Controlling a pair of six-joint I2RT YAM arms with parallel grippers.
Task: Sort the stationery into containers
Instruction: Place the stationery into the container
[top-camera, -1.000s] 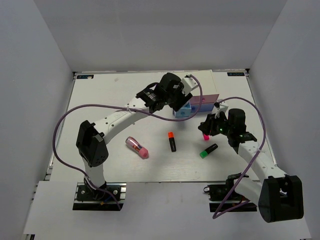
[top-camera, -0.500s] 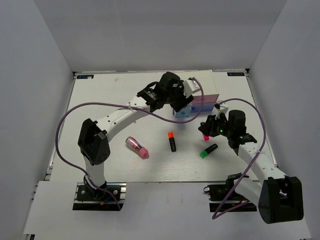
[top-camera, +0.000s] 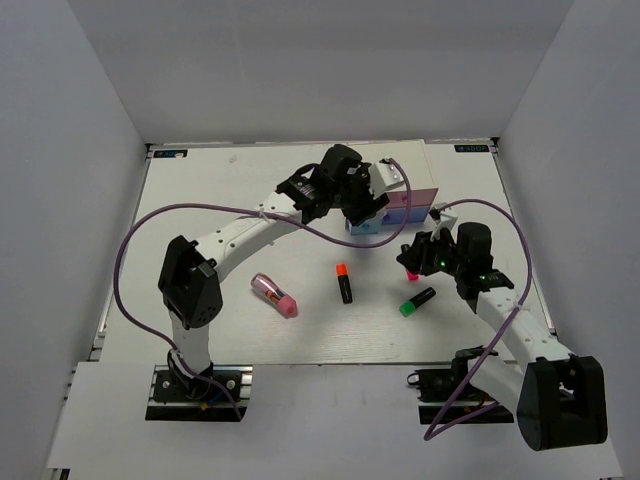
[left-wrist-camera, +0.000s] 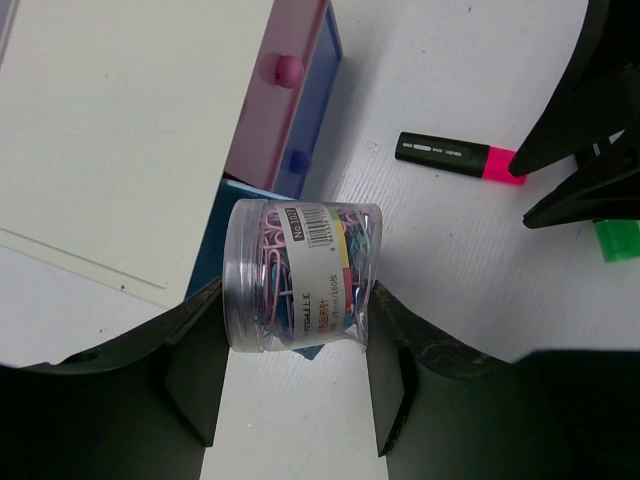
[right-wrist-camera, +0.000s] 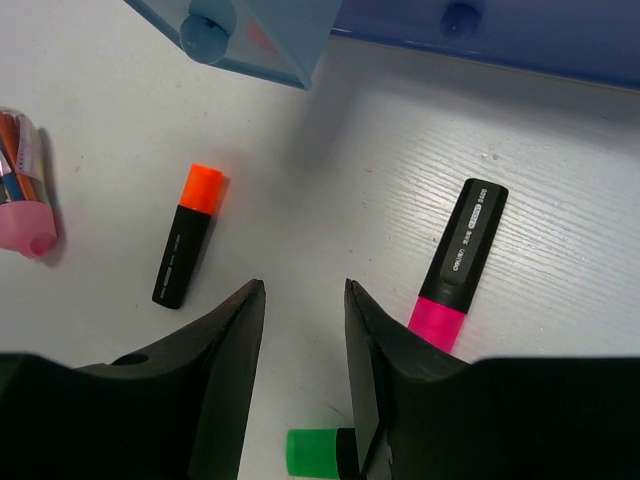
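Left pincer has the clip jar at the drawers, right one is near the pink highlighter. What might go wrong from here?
1. The jar lies sideways in the left pincer and looks wide for the open drawer; released, it might catch the rim or roll off.
2. The right pincer, open, sits beside the pink highlighter, not over it; descending could nudge it away.

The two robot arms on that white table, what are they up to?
They are sorting stationery into a small drawer box. The left gripper holds a clear tub of paper clips over the pulled-out blue drawer. The right gripper hangs open by the pink highlighter. The orange highlighter, green highlighter and a pink-capped tube lie loose on the table.
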